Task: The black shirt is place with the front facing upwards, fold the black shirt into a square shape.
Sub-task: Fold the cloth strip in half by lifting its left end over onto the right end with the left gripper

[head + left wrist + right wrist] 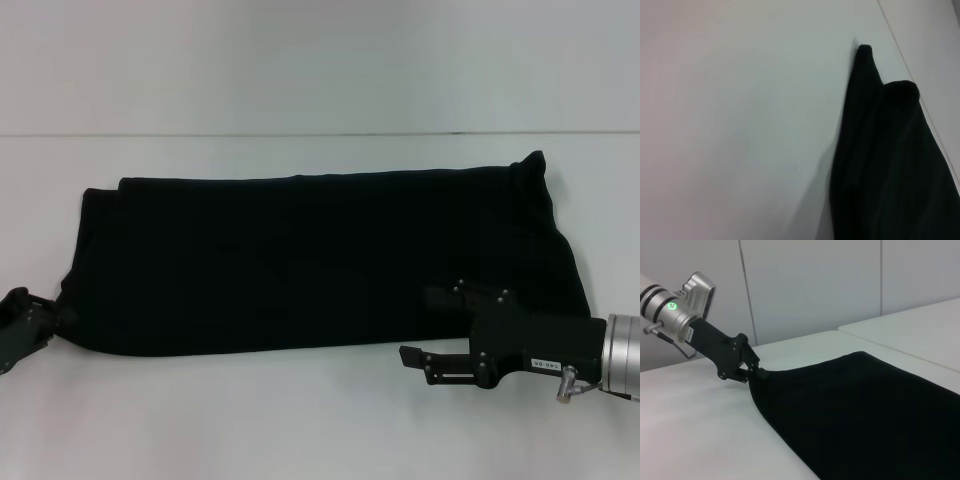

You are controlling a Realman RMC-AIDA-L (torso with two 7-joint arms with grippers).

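Note:
The black shirt [300, 260] lies on the white table [250, 420] as a long band folded lengthwise; no lettering or label shows. My left gripper [50, 320] is at the shirt's near left corner. The right wrist view shows it [754, 371] still partly open, closing on that corner of the shirt [865, 410]. My right gripper [420, 325] is open at the shirt's near edge towards the right, with one finger over the cloth and the other over bare table just in front of it. The left wrist view shows only the shirt [890, 160] and the table.
A seam [300, 134] runs across the table behind the shirt, with more white surface beyond it. Bare table lies in front of the shirt and on either side. A pale panelled wall [815, 285] stands past the table on the left arm's side.

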